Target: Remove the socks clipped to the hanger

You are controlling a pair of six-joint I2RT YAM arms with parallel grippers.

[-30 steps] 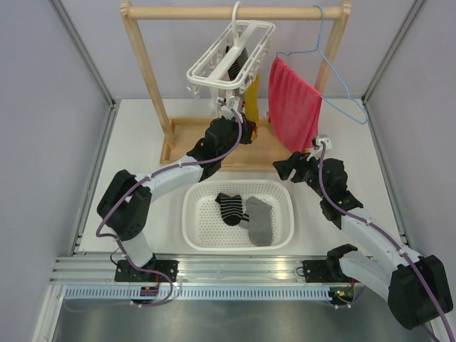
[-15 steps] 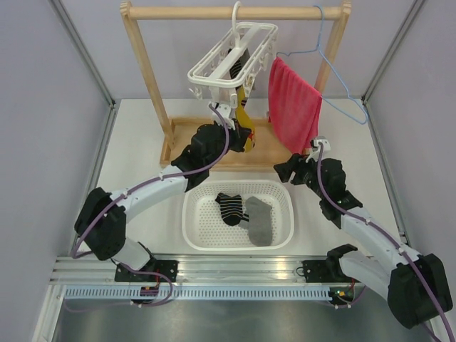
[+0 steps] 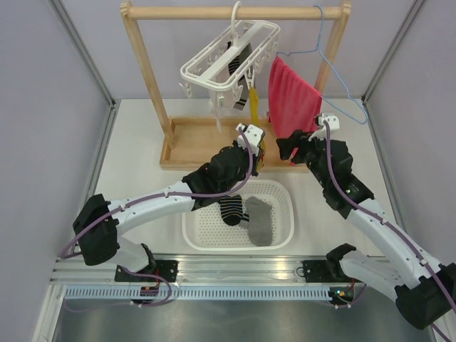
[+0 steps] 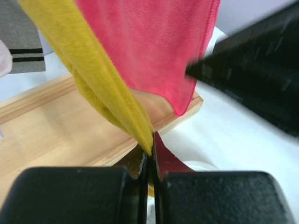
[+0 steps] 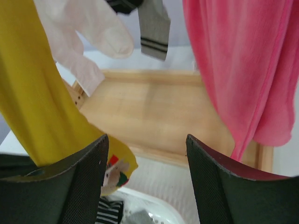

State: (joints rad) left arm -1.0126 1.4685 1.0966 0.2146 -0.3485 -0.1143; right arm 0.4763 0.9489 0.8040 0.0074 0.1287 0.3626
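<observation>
While the mustard sock (image 4: 98, 84) is pinched between the closed left fingers (image 4: 79, 196) and stretched down from the hanger (image 3: 211, 78), with the right fingers (image 5: 219, 186) held wide open beside it, the hanger could be dragged off the rail (image 3: 199, 12) if the sock is not released by it.

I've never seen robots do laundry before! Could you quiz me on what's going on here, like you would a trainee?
1. True or false: the left gripper is shut on the yellow sock.
2. How many items lie in the white basket? A one, B two, C four.
3. Fill in: the right gripper is ____ (open or shut).
Key: 1 true; 2 B, the striped sock and the grey sock; 3 open.
</observation>
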